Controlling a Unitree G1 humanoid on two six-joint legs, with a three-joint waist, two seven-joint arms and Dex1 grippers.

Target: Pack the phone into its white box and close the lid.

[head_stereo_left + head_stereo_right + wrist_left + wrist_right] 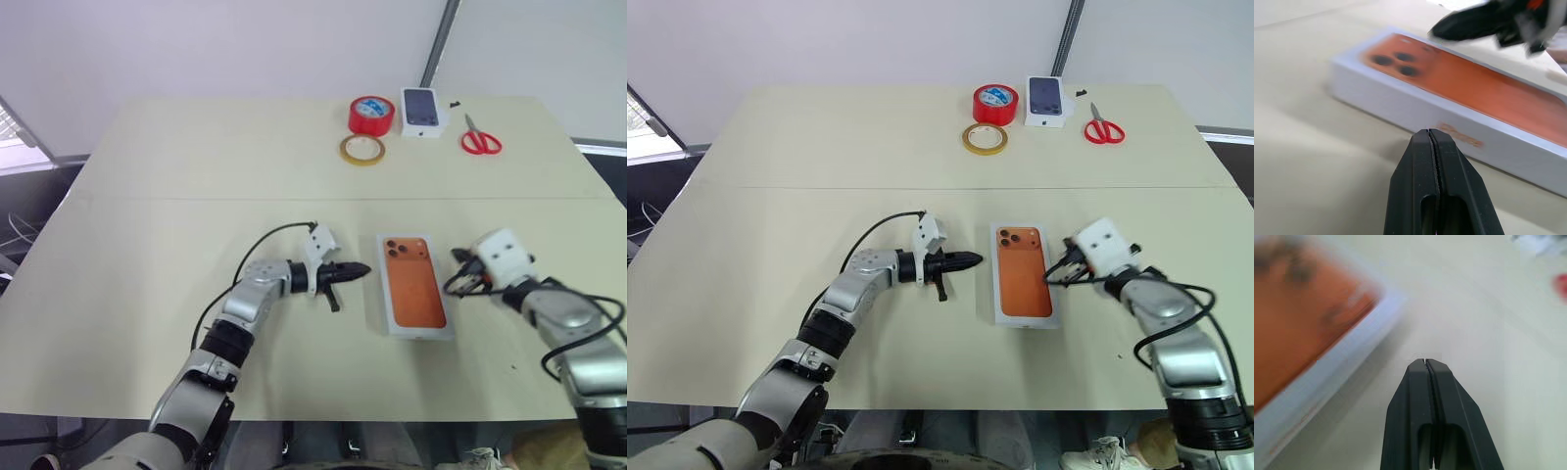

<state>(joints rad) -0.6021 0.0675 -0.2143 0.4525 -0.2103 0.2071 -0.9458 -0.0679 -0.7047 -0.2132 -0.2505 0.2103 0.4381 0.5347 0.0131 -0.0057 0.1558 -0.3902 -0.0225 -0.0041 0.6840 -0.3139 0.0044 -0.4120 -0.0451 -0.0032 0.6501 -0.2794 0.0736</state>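
You won't get any readable text here. The long side wall of the white box (1459, 128) carries a short line of orange lettering, visible in your left wrist view, but it's too blurred to make out. Same marking shows as faint orange specks on the box wall in your right wrist view, also illegible. The red tape roll (371, 115) has a light blue-white patch on its top face; no letters can be resolved. The small white box (422, 112) at the far side of the table (196, 157) shows a printed dark phone picture only, no legible words. No numbers, brands or signs elsewhere.
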